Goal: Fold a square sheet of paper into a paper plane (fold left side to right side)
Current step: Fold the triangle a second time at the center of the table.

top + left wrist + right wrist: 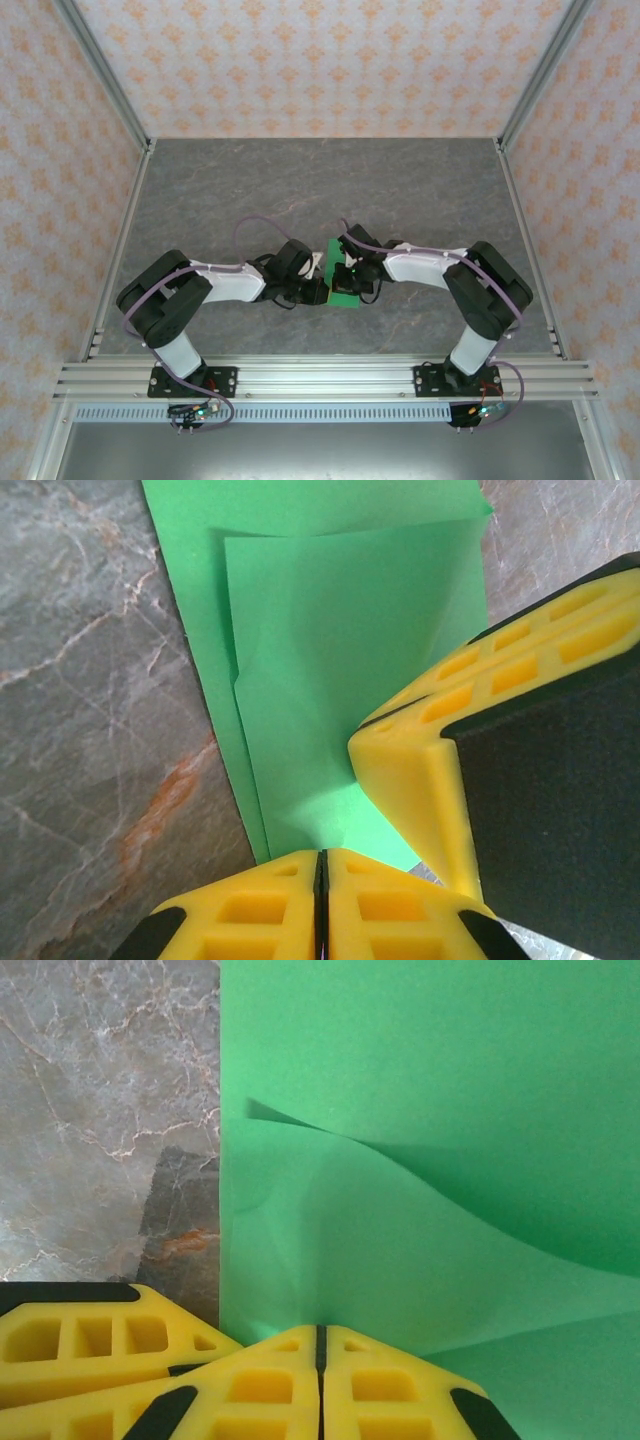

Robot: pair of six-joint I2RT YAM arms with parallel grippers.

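- Lying at the middle of the desk [250, 190], the square sheet of paper [345, 297] sits folded into a narrower strip between the two wrists.
- From above, its long axis runs from the near side toward the far side, leaning slightly. One end shows beyond the arms and the other below them.
- The paper [340, 650] is thin, matte, bright green and unmarked. In the left wrist view a top flap lies over a lower layer, which shows along the left and far edges.
- A crooked crease line runs down the flap's left side.
- In the right wrist view the paper [430, 1080] has a straight left edge. A soft raised ripple sweeps across it and casts a shadow.
- The left claw [321, 858] is closed, its yellow ribbed pads pressed together at the strip's near end. Whether paper is pinched between them cannot be told.
- The right claw [320, 1332] is closed too, its tip down on the green surface. One of its fingers [410, 780] rests on the flap just beside the left claw.
- The desk top [90, 730] is grey, marble-patterned stone with pale veins and a rust-orange streak.
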